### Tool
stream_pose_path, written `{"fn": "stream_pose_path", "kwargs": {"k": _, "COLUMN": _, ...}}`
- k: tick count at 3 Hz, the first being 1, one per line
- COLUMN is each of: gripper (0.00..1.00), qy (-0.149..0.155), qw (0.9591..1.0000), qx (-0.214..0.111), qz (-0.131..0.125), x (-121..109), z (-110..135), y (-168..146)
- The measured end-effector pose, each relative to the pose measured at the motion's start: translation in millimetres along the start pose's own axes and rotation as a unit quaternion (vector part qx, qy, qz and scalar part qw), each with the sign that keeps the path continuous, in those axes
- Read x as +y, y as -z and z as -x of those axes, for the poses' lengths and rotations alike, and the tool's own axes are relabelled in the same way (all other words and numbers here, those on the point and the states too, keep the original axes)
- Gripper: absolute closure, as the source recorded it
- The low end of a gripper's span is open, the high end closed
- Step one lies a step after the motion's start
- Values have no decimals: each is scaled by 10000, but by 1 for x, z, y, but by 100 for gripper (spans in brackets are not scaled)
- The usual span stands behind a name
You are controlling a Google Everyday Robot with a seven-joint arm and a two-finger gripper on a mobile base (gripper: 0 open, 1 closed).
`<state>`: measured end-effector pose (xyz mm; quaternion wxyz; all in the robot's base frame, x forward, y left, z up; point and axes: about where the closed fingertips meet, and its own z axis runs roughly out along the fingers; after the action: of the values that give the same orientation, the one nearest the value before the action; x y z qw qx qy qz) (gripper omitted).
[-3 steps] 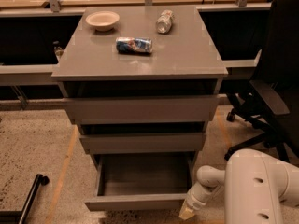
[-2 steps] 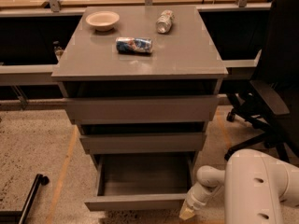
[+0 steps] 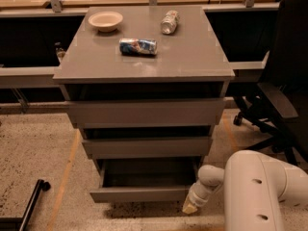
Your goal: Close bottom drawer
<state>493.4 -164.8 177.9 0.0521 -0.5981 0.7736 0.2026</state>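
The bottom drawer (image 3: pixel 144 193) is the lowest of three grey drawers in a grey cabinet. It stands pulled out, and its dark box interior (image 3: pixel 147 173) shows from above. Its plain front faces me near the floor. My white arm reaches in from the lower right. The gripper (image 3: pixel 191 207) is low at the drawer front's right end, close to or touching its corner, pointing down toward the floor.
The middle drawer (image 3: pixel 147 147) and top drawer (image 3: pixel 144 112) stick out slightly. On the cabinet top lie a bowl (image 3: pixel 105 20), a blue can (image 3: pixel 138 46) and a silver can (image 3: pixel 169 22). A black office chair (image 3: pixel 279 95) stands at the right. A black bar (image 3: pixel 30 203) lies on the speckled floor at the lower left.
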Motion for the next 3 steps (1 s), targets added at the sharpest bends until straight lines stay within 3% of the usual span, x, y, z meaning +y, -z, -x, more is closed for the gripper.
{"fn": "stream_pose_path", "kwargs": {"k": 1, "gripper": 100, "qy": 0, "qw": 10000, "qx": 0, "qz": 0, "x": 0, "z": 0, "y": 0}}
{"fn": "stream_pose_path", "kwargs": {"k": 2, "gripper": 100, "qy": 100, "qw": 9993, "qx": 12, "qz": -362, "x": -20, "z": 7, "y": 3}}
{"fn": "stream_pose_path", "kwargs": {"k": 3, "gripper": 100, "qy": 397, "qw": 9975, "qx": -78, "qz": -581, "x": -63, "z": 9, "y": -5}}
